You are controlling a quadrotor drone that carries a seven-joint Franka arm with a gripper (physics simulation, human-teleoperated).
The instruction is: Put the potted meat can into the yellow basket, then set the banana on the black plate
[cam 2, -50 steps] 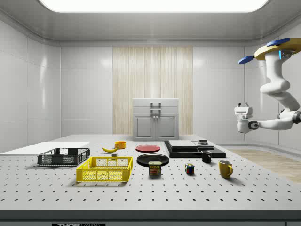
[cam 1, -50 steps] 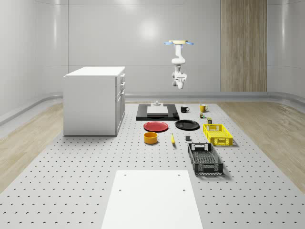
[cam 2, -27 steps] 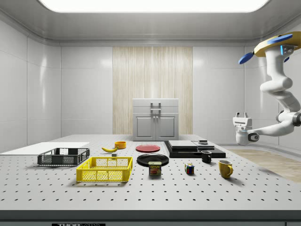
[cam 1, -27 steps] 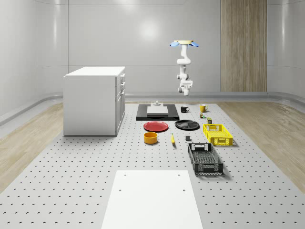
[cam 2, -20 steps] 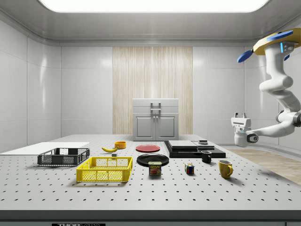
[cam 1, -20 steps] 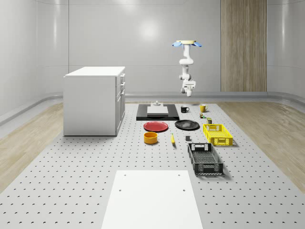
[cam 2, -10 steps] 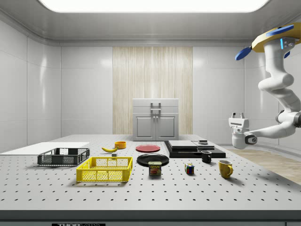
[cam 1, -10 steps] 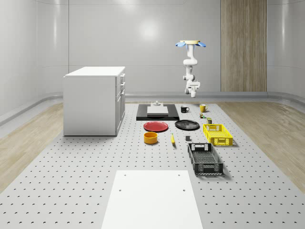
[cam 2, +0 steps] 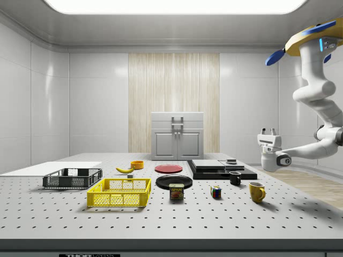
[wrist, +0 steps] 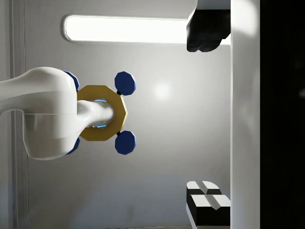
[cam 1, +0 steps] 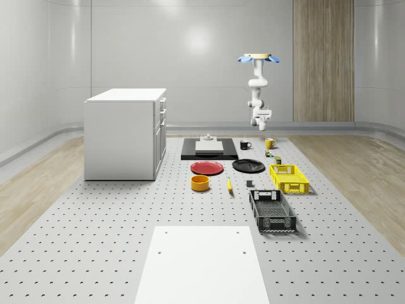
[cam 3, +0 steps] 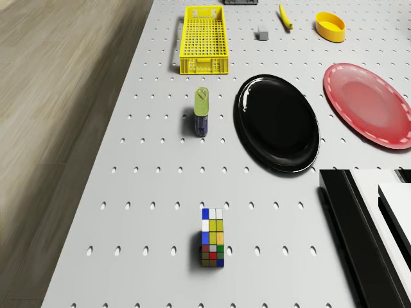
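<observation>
The potted meat can (cam 3: 203, 110) lies on the table between the yellow basket (cam 3: 205, 31) and the Rubik's cube (cam 3: 212, 237), beside the black plate (cam 3: 277, 122). The banana (cam 3: 284, 17) lies farther off, near the yellow bowl (cam 3: 330, 24). In the side view the can (cam 2: 176, 191) stands right of the basket (cam 2: 119, 192). The drone (cam 1: 258, 58) hovers high over the table's far end, above the yellow mug (cam 1: 269, 143). My gripper (cam 2: 267, 131) hangs well above the table on the side view's right, pointing upward and open with nothing in it. The wrist view looks up at the drone (wrist: 101, 113), and the gripper (wrist: 207, 114) there has its fingers wide apart.
A red plate (cam 3: 367, 104) lies beside the black plate. A black slab (cam 1: 209, 149) with a white block, a black mug (cam 1: 245, 145), a black basket (cam 1: 272, 210), a white cabinet (cam 1: 125, 133) and a white sheet (cam 1: 202, 263) stand elsewhere on the table.
The drone and arm have drifted toward the whole-scene view's right, from above the black slab to above the yellow mug. The gripper has sunk a little and stays open.
</observation>
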